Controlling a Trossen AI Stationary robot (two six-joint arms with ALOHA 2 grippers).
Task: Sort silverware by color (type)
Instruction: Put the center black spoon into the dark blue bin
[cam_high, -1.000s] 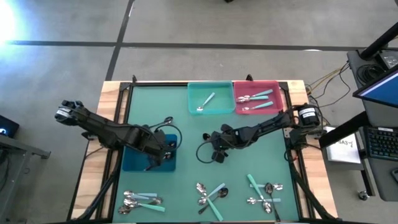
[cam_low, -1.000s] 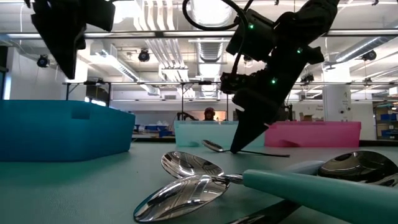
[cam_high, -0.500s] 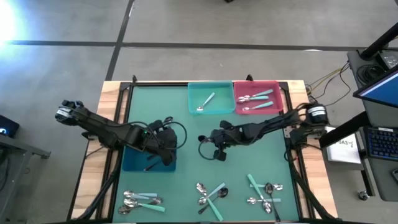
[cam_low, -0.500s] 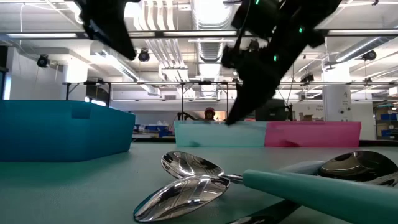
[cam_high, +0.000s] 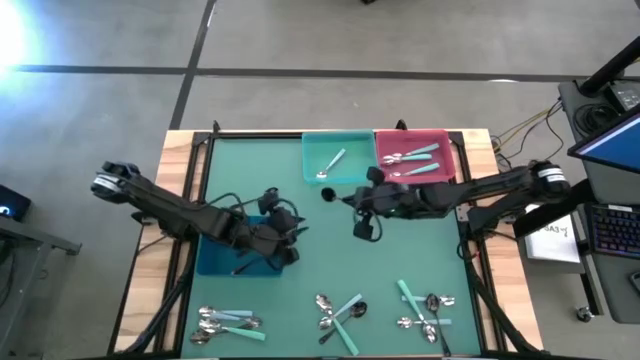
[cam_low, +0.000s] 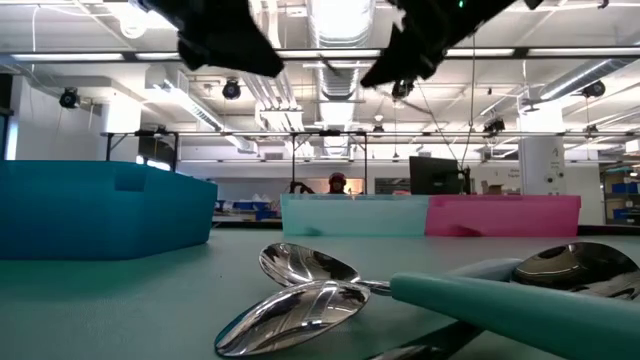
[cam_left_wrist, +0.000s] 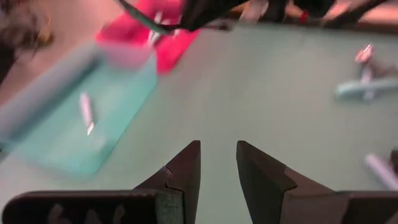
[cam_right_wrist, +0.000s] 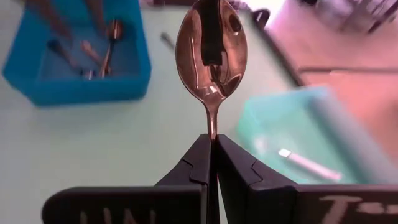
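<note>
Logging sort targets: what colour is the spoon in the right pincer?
Shiny black metal spoon, clearest in the right wrist view.
</note>
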